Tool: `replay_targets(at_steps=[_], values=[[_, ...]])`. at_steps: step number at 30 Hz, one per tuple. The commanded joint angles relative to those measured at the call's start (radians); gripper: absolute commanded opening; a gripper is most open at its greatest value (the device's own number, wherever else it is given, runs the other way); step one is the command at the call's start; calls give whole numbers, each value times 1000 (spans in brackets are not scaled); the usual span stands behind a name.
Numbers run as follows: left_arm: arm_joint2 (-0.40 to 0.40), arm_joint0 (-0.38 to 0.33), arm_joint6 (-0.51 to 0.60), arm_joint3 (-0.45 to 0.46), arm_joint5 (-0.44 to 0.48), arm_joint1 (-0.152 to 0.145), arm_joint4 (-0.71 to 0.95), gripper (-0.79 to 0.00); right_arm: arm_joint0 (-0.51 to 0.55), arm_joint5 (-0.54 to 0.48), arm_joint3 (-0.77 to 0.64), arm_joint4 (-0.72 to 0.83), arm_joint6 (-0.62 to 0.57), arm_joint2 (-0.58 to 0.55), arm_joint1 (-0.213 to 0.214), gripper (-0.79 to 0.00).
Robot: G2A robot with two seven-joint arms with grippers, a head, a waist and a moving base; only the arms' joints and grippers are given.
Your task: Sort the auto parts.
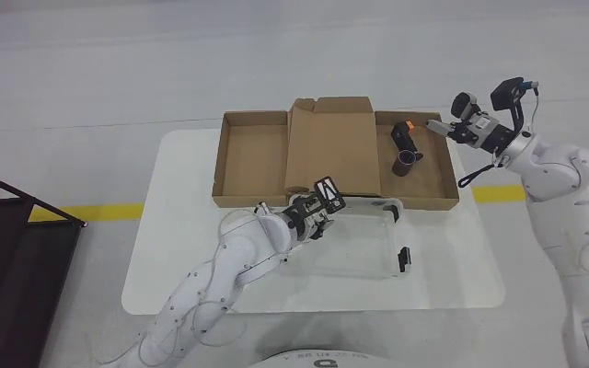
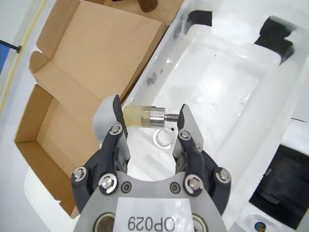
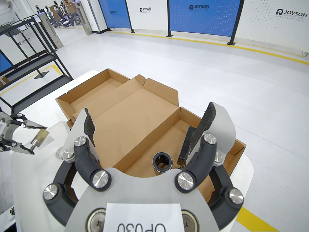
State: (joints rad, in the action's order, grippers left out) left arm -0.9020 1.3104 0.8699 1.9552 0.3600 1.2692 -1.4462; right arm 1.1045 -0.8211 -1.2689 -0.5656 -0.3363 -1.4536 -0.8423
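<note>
The left claw (image 2: pixel 149 114) clamped the threaded stud (image 2: pixel 135 118) end to end (axis across its jaws), cardboard box (image 1: pixel 331 147) at twelve o'clock.

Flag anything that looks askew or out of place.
The left gripper pinches the stud end to end over the bin, with only the thread tip against one finger. It's a thin hold that might slip. Nothing else stands out.

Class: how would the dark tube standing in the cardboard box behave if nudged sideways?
The dark tube stands on end, taller than wide, so it probably tips easily. Once down, its round wall would likely roll. It looks rigid, probably metal.
</note>
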Motion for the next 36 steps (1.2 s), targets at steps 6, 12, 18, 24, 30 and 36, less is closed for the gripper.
replay_targets(at_steps=[6, 12, 18, 24, 30, 36], values=[[-156, 62, -58, 13, -15, -29, -71, -785, 0, 0, 0, 0, 0, 0, 0, 0], [-291, 71, -100, -55, -32, -42, -9, -785, 0, 0, 0, 0, 0, 0, 0, 0], [-321, 11, -157, -228, -27, -39, 94, -785, 0, 0, 0, 0, 0, 0, 0, 0], [-256, -74, -244, -402, -59, -21, 113, -785, 0, 0, 0, 0, 0, 0, 0, 0], [-186, -161, -290, -547, -96, -1, 101, -597, 0, 0, 0, 0, 0, 0, 0, 0], [-131, -220, -301, -656, -123, 18, 102, -197, 0, 0, 0, 0, 0, 0, 0, 0]])
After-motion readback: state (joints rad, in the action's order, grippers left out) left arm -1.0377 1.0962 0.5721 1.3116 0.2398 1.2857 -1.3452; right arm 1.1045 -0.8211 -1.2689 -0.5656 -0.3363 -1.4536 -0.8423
